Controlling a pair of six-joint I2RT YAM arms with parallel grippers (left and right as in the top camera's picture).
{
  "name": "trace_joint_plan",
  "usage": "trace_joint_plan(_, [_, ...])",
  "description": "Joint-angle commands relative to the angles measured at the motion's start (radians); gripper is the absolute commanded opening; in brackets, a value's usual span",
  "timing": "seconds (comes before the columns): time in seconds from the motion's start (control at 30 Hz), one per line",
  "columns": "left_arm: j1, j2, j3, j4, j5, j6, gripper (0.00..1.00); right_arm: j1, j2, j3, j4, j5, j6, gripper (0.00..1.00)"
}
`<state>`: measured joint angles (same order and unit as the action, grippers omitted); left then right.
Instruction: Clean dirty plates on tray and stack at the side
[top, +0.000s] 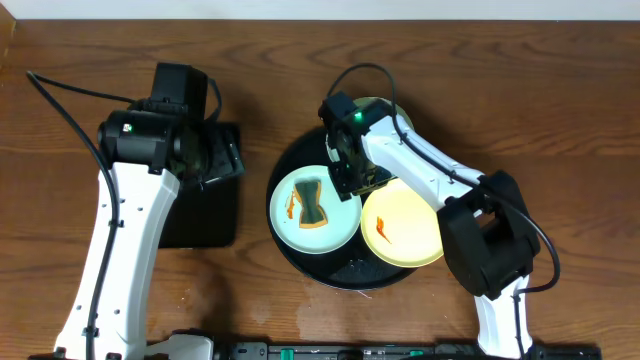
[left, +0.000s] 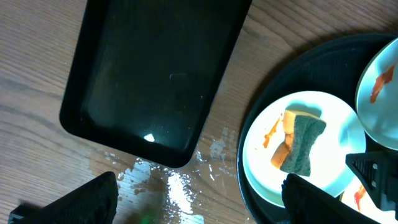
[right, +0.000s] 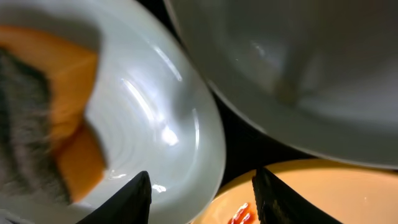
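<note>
All three plates sit on the round tray (top: 325, 268): mint plate (top: 345, 215) on its left with a sponge (top: 312, 203) on it, smeared yellow plate (top: 410, 225) on its right, third plate (left: 373, 106) at its far edge. Right gripper (right: 202, 196) is over the tray's middle, fingers spread, empty. Left gripper (left: 208, 202) is left of the tray, spread, empty.
</note>
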<state>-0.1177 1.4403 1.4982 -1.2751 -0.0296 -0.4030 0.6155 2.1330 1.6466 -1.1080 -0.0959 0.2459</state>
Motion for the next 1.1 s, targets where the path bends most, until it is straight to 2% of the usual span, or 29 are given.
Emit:
trace_joint_plan(0.0, [0.004, 0.005, -0.002, 0.0, -0.008, 0.002, 0.85, 0.016, 0.008, -0.03, 0.021, 0.028, 0.012, 0.49])
trace_joint_plan(0.13, [0.004, 0.005, -0.002, 0.003, -0.008, 0.002, 0.85, 0.019, 0.008, -0.038, 0.043, 0.021, 0.012, 0.41])
trace_joint_plan(0.27, [0.004, 0.005, -0.002, 0.003, -0.008, 0.002, 0.85, 0.022, 0.008, -0.039, 0.053, 0.004, 0.012, 0.39])
trace_joint_plan(0.77, [0.004, 0.005, -0.002, 0.012, -0.008, 0.002, 0.85, 0.029, 0.007, -0.113, 0.106, -0.009, 0.023, 0.37])
trace_joint_plan(1.07, [0.004, 0.005, -0.002, 0.02, 0.111, 0.002, 0.83, 0.029, 0.007, -0.112, 0.106, -0.01, 0.023, 0.2])
